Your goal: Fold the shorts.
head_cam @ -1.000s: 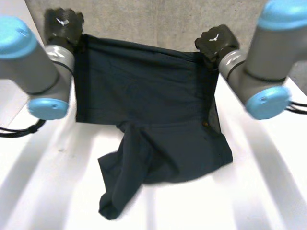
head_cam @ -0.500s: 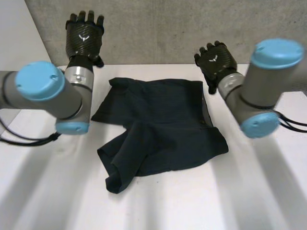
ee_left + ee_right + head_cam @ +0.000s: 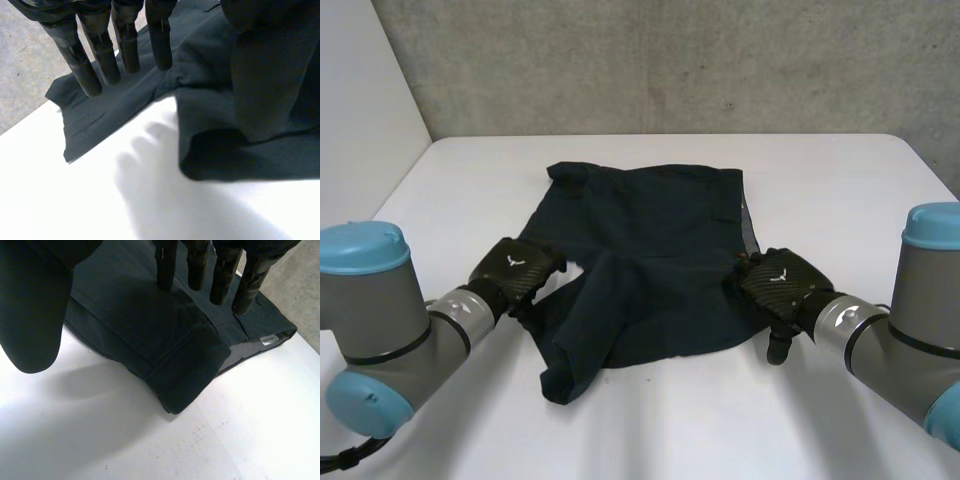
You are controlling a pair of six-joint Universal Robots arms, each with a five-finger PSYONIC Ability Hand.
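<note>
I have the shorts (image 3: pixel 650 260) lying mid-surface (image 3: pixel 840 190), waistband (image 3: pixel 645 172) at the right side and both legs pointing left, so the long axis runs from left to right; the left hand (image 3: pixel 515 272) sits at the gap between the leg ends and the right hand (image 3: pixel 775 283) at the near corner of the waistband, each about equally near its own side; the left fingers (image 3: pixel 125 45) are straight and spread over the cloth with the thumb apart, holding nothing; the right fingers (image 3: pixel 197 265) are likewise straight and holding nothing; whether any tips touch the fabric I cannot tell; the near leg (image 3: pixel 580 345) is bunched and slants off to my near left, so I judge it needs smoothing before any fold.
</note>
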